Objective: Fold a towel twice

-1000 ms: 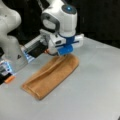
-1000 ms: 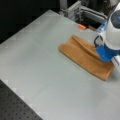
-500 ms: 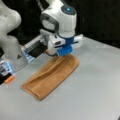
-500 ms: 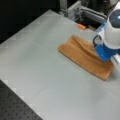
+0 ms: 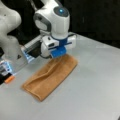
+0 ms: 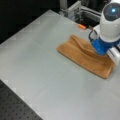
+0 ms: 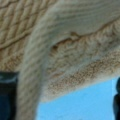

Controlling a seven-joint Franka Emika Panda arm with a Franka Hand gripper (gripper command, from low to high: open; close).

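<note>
Little has moved: gripper (image 5: 58, 53) hovers at once-folded towel (image 5: 50, 76) end; fingers opening; second fold pending.

Grey counter (image 5: 95, 82) carries the towel (image 5: 50, 76), folded into a long strip lying flat, and a small orange clip (image 5: 9, 79) near the counter's edge.

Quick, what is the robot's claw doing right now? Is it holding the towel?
Gripper: down at one end of the folded towel on the table; it is opening, letting go of the cloth.
</note>
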